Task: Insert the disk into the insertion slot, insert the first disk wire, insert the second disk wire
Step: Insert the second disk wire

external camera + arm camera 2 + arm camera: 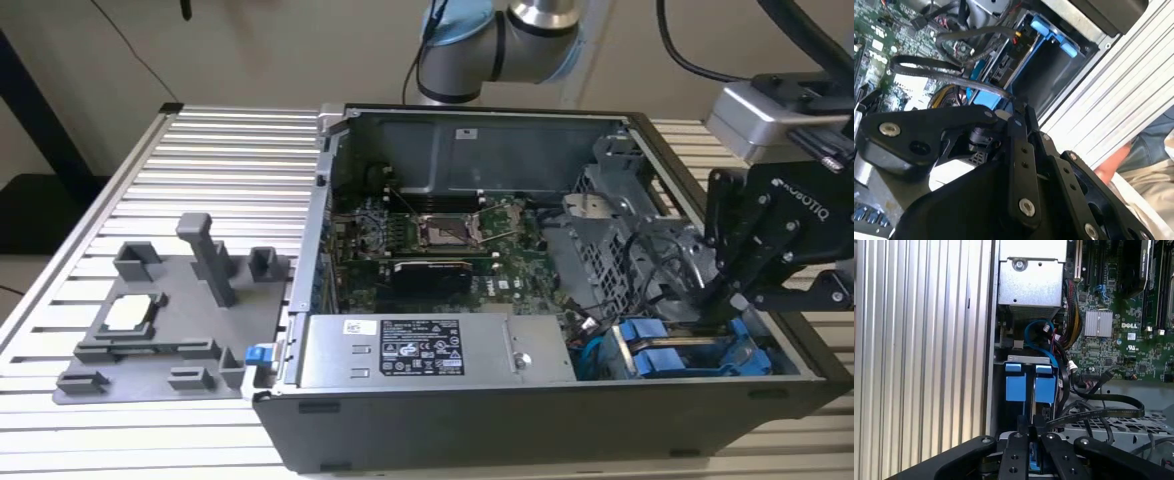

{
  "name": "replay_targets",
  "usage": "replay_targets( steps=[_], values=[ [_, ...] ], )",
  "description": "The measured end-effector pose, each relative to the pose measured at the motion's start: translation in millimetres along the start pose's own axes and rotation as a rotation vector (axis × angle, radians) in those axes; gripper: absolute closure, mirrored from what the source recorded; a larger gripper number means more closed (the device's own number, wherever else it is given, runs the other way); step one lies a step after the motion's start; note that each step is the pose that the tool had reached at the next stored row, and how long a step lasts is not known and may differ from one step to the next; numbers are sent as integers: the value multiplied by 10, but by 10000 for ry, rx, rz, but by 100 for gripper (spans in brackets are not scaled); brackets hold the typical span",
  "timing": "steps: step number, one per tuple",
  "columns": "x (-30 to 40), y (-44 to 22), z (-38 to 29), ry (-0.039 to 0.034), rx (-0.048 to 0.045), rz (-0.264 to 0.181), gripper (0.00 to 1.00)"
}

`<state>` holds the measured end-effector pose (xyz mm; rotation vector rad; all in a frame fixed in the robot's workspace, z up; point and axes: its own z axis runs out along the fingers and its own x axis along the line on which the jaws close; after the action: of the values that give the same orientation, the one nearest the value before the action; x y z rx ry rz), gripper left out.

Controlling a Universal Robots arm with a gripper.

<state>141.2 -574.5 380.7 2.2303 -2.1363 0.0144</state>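
The disk in its blue carrier (1045, 387) sits inside the insertion slot (1026, 359), the grey drive bay in the case corner at the exterior view's lower right (667, 355). A second blue carrier (1015, 385) lies beside it. My gripper (714, 318) reaches down into the case at the bay's inner end. Both wrist views show its fingers pressed together (1021, 112) (1035, 426) on the end of a thin black disk wire (1094, 413). That wire (979, 86) arcs away over the drive cage toward the motherboard. The disk's connector end lies just past the fingertips, partly hidden.
The open computer case rests on a ribbed aluminium table (160, 180). Inside are the motherboard (441, 235) and the grey labelled power-supply box (420, 350), with loose black cables near the bay. A grey fixture (174, 320) stands at the exterior view's left. A person's hand (1114, 167) shows beyond the table edge.
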Motion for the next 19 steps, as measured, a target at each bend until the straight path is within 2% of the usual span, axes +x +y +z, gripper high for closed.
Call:
replay_targets(
  steps=[2, 3, 4, 5, 11, 14, 15, 16, 19],
  values=[
    [0, -1, 0, -5, 0, -1, 84],
    [1, -1, -1, -39, 2, -1, 84],
    [1, -1, 1, -123, 6, -4, 84],
    [1, -1, 1, -276, 14, -9, 84],
    [10, -1, 1, -1369, 63, -39, 84],
    [21, 0, 1, -1882, 85, -51, 84],
    [29, 0, 1, -1980, 90, -53, 84],
    [32, 1, 2, -2007, 91, -52, 84],
    [34, 1, 1, -2004, 91, -48, 84]
  ],
)
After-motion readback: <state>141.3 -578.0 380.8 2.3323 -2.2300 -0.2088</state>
